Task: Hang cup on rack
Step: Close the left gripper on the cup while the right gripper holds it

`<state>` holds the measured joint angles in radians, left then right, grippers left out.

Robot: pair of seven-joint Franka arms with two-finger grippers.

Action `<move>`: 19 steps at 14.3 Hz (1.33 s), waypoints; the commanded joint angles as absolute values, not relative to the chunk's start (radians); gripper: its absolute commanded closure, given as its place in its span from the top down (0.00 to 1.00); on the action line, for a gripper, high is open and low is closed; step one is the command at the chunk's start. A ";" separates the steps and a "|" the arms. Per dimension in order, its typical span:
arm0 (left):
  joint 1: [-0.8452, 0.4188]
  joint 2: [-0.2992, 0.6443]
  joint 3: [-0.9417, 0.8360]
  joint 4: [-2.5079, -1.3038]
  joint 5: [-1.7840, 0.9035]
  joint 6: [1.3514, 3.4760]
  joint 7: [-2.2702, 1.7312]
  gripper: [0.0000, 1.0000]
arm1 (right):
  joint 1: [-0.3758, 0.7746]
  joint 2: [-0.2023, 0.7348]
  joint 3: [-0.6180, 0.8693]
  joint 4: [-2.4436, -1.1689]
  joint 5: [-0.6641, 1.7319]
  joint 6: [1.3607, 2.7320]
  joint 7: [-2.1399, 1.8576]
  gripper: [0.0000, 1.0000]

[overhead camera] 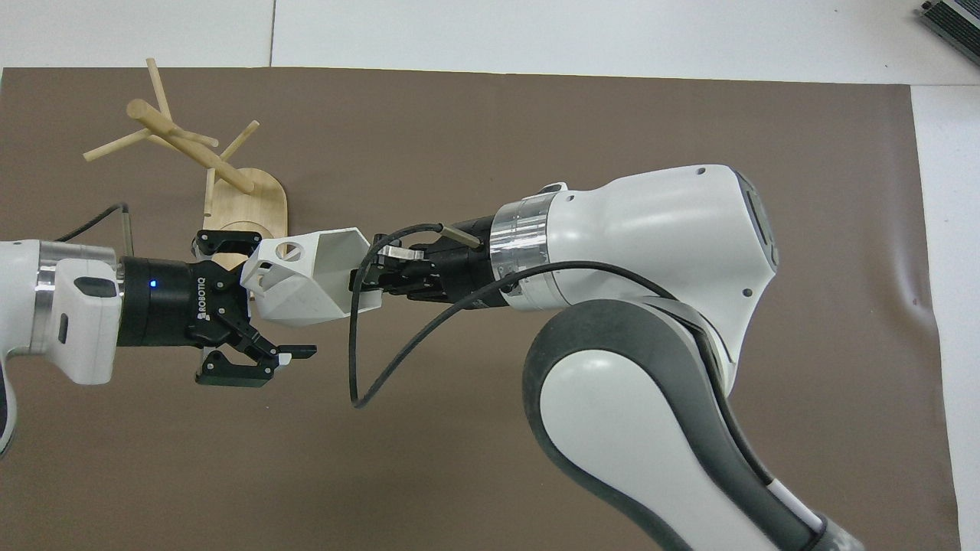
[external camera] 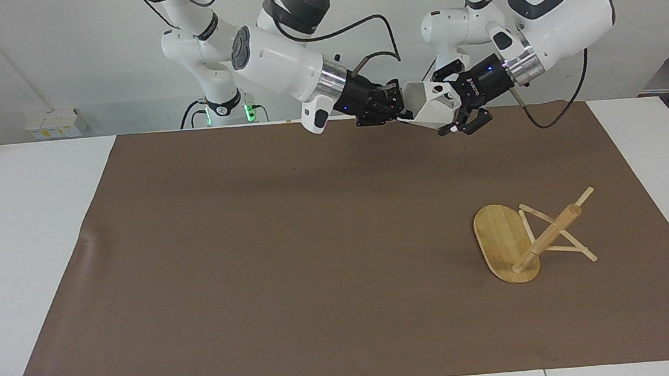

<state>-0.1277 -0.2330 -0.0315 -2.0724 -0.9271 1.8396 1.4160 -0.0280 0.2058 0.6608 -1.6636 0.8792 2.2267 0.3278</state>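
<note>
Holding the cup [external camera: 428, 106] by its rim in clenched fingers, the right gripper [external camera: 395, 110] keeps it in the air over the mat, well in from the edge nearest the robots. The left gripper [external camera: 456, 113] sits spread wide around the cup's handle end, not gripping. The rack [external camera: 526, 238] stands upright, farther from the robots than the cup.

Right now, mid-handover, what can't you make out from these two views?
- Facing view: the left gripper fingers' contact with the cup, hidden by the cup.
- Both views: the right gripper fingertips, hidden at the cup's rim.
- Overhead view: the rack base, partly covered by the left gripper.
</note>
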 commanded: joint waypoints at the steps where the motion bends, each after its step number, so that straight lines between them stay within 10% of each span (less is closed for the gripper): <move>1: -0.133 -0.233 -0.015 -2.056 -0.948 1.801 1.434 1.00 | -0.034 0.224 0.675 -1.651 0.890 2.247 0.316 0.00; 2: -0.132 -0.233 -0.015 -2.056 -0.946 1.796 1.434 1.00 | -0.034 0.224 0.675 -1.651 0.890 2.249 0.316 0.00; 3: -0.132 -0.233 -0.015 -2.054 -0.946 1.793 1.434 0.77 | -0.034 0.224 0.675 -1.649 0.891 2.247 0.316 0.00; 5: -0.130 -0.235 -0.014 -2.056 -0.946 1.787 1.428 0.02 | -0.034 0.224 0.675 -1.649 0.891 2.247 0.316 0.00; 13: -0.130 -0.239 -0.012 -2.057 -0.946 1.786 1.404 0.00 | -0.034 0.219 0.675 -1.649 0.885 2.249 0.310 0.00; 16: -0.130 -0.241 -0.012 -2.057 -0.946 1.784 1.394 0.00 | -0.034 0.218 0.675 -1.649 0.885 2.249 0.308 0.18; 17: -0.130 -0.242 -0.012 -2.057 -0.946 1.783 1.394 0.00 | -0.034 0.218 0.675 -1.649 0.885 2.249 0.308 0.35; 18: -0.130 -0.244 -0.012 -2.057 -0.945 1.782 1.393 0.00 | -0.034 0.218 0.675 -1.649 0.885 2.249 0.307 0.94; 19: -0.130 -0.244 -0.012 -2.057 -0.945 1.782 1.393 0.00 | -0.034 0.218 0.675 -1.649 0.885 2.250 0.302 1.00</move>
<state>-0.1255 -0.2337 -0.0183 -2.0651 -0.9294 1.8064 1.4083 -0.0281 0.2058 0.6630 -1.6592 0.8792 2.2300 0.3252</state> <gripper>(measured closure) 0.300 0.771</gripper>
